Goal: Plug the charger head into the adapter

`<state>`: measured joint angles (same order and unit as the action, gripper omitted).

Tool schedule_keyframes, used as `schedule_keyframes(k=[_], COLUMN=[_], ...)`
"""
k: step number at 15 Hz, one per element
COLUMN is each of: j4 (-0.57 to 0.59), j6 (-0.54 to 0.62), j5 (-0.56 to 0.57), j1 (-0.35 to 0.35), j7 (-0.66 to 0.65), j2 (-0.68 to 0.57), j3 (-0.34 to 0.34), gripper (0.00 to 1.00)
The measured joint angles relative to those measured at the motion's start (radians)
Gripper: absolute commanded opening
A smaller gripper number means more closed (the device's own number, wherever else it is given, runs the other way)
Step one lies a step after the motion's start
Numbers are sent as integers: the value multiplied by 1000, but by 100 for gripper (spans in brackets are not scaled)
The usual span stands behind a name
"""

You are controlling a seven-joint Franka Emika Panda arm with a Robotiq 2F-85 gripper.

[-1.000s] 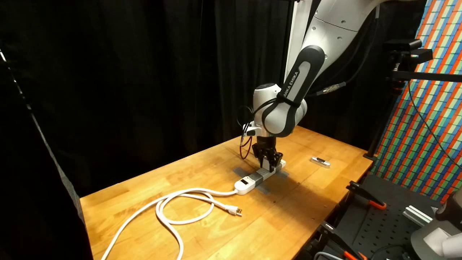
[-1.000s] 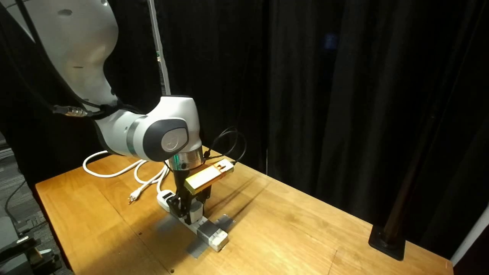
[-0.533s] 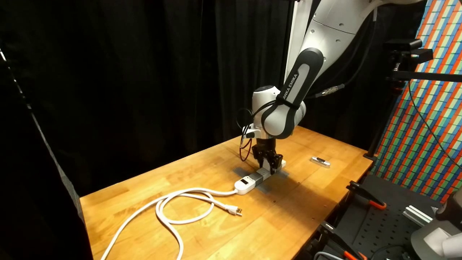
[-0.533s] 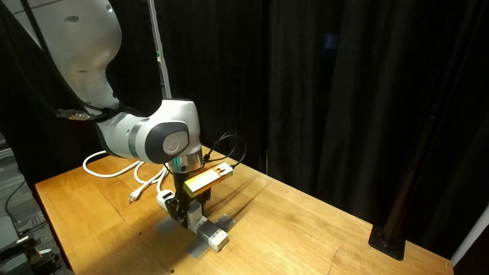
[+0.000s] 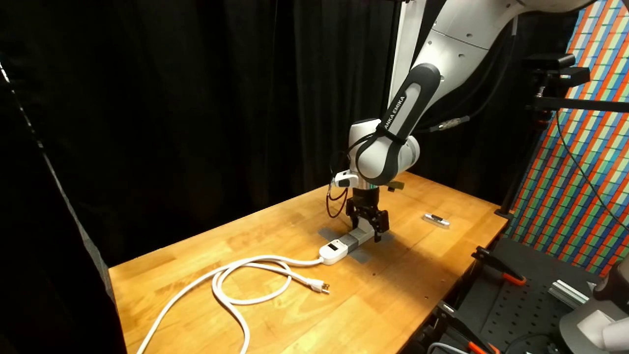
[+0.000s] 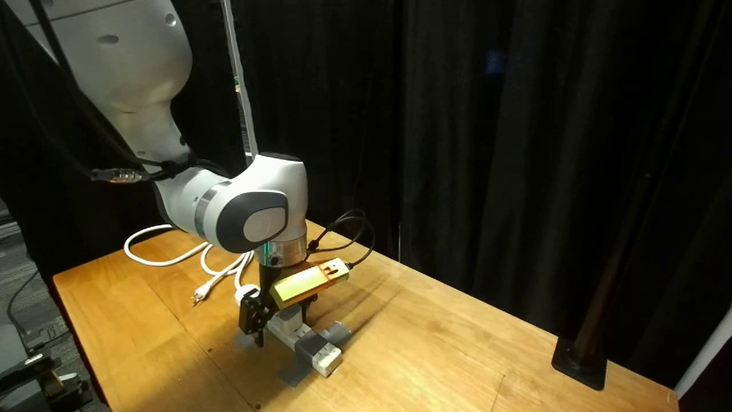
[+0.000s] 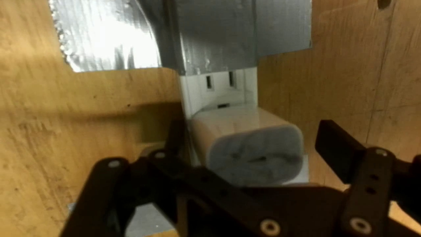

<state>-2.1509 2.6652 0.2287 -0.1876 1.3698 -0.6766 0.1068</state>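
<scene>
Leftmost in the wrist view, one black finger (image 7: 177,141) of the widely spread black gripper (image 7: 251,133) stands beside the taped white plastic adapter bar (image 7: 218,90), whose top bears the glossy white rounded-cube charger head (image 7: 255,151), seating depth unclear. It looks hard, smooth and light, perhaps slippery, best pinched across its side faces. At right, the other finger stands clear, so nothing is gripped.

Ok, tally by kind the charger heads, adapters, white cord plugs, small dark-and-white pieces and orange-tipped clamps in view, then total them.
Charger head: 1
Adapter: 1
White cord plug: 1
Small dark-and-white piece: 1
Orange-tipped clamps: 2
Total: 6
</scene>
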Motion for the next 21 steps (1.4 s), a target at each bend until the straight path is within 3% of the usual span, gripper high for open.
schedule_keyframes(k=[6,7,8,10,18,21], j4=[-5,-6,-8,-17,-85,-101], j6=[11,12,12,22,20,20], j5=[-106,-122,-136,-141,-177,-207], j1=[-80,-89,-94,-99,-116,-124], j7=[38,44,49,50,117,172], j2=[66,82,98,126,182,183], j3=[79,86,89,84,75,79], gripper=[100,94,73,70,7,2])
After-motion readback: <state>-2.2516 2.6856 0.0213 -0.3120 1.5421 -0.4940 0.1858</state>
